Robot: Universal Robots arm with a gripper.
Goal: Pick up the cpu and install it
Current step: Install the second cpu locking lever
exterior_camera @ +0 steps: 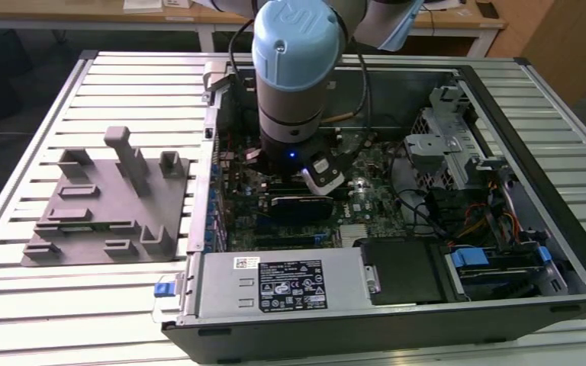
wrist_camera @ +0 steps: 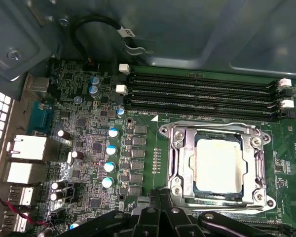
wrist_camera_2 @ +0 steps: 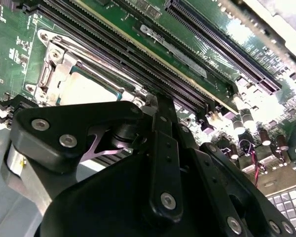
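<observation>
Your cpu (wrist_camera: pixel 218 165) lies seated in its socket (wrist_camera: pixel 177 148), thin, rigid, likely fragile: handle its edges only; your gripper's (wrist_camera: pixel 163 217) fingers are clenched.

The hand (wrist_camera_2: pixel 138 143) hides part of the cpu (wrist_camera_2: pixel 86 91).

A ribbed pale metal counter (exterior_camera: pixel 28 305) fills the foreground, with a wooden desk (exterior_camera: pixel 161 17) behind and dark floor (exterior_camera: pixel 8 84).
</observation>
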